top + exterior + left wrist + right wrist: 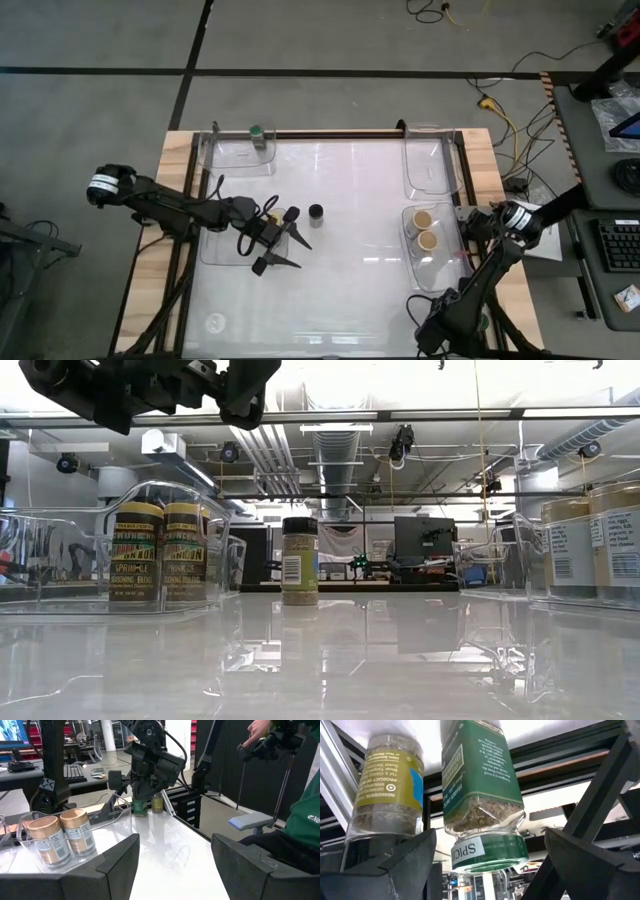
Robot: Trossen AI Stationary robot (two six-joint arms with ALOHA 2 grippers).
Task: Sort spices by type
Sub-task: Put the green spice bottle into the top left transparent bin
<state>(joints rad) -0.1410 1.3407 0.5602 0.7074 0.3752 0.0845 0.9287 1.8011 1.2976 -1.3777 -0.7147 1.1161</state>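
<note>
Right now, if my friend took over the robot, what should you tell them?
Left gripper: open, empty, beside the black-lid jar, which stands loose mid-table.
Right gripper: open, lined up on a green-lid jar at the table's right edge, beside another jar.
Done: two tan-lid jars in the right tray; two yellow-lid jars share a tray; a second green-lid jar sits in the far-left tray.
Left: the black-lid jar and the right-edge pair.
</note>
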